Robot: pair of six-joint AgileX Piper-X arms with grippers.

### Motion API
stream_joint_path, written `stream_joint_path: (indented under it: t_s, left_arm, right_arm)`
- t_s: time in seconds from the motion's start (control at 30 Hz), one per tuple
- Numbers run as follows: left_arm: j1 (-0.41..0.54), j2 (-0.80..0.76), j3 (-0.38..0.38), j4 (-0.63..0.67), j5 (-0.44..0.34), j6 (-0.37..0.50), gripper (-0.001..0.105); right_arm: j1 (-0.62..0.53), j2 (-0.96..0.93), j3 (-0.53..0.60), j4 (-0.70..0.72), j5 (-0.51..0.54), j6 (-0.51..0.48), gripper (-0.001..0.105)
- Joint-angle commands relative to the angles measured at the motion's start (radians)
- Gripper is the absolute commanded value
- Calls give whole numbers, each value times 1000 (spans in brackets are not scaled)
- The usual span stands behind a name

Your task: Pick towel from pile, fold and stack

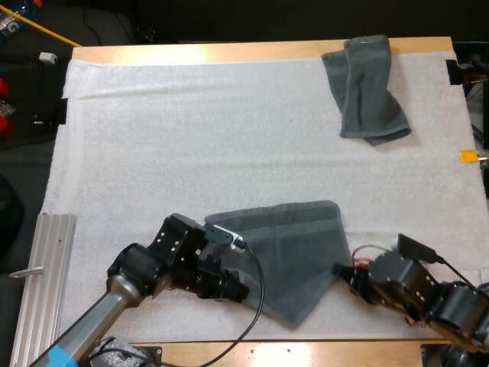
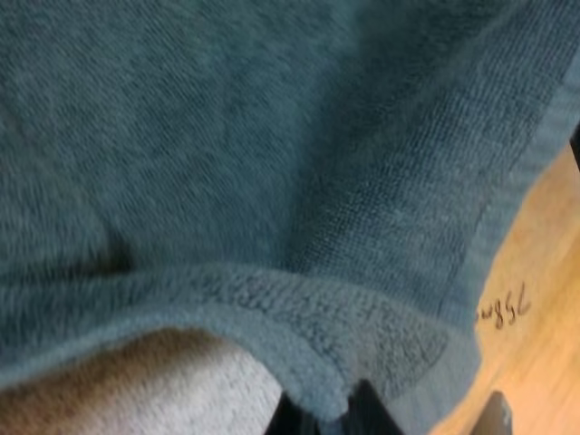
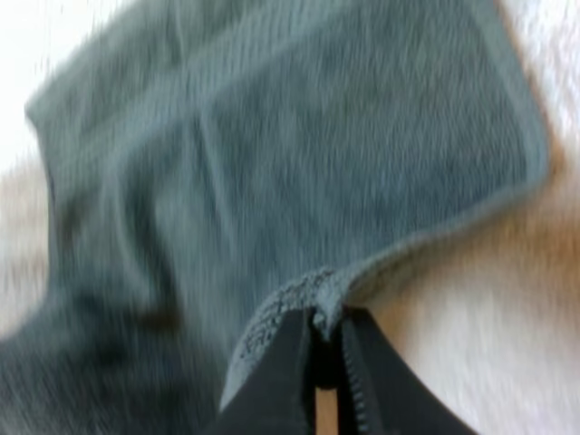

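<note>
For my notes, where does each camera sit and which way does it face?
High view: behind and above, facing forward and down over the white fabric mat; both arms show.
Left wrist view: on left arm, facing the spread dark grey-green towel past the left gripper.
Right wrist view: on right arm, facing that towel past the right gripper.
Shared: all show that towel.

This is a robotics lab, not a home. A left arm [image 1: 114, 294] and a right arm [image 1: 439, 298] reach over a wooden tabletop [image 1: 229, 52] covered with a white mat [image 1: 191, 138], with a dark towel [image 1: 294, 245] between them. A ribbed aluminium rail [image 1: 42, 283] lies alongside. A handwritten note [image 2: 501, 308] marks the bare wood.
</note>
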Motion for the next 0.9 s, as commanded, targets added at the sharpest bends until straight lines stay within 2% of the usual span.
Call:
stream_joint_path:
  t_s: [0.0,0.17,0.53,0.67,0.87]
  left_arm:
    - [2,17,-7,-31,13,-15,0]
    - [67,82,-7,-83,-21,-21,0]
    - [243,179,-7,-205,-32,-19,0]
    - [279,218,-7,-231,-73,-12,0]
    - [301,223,-7,-251,-177,5,0]
  right_arm:
    - [-26,15,-9,-30,-11,0,0]
    - [-126,98,-9,-138,-68,-4,0]
    - [-273,283,-9,-306,-131,-12,0]
    - [-319,340,-9,-377,-172,-12,0]
    - [-357,391,-9,-421,-202,-12,0]
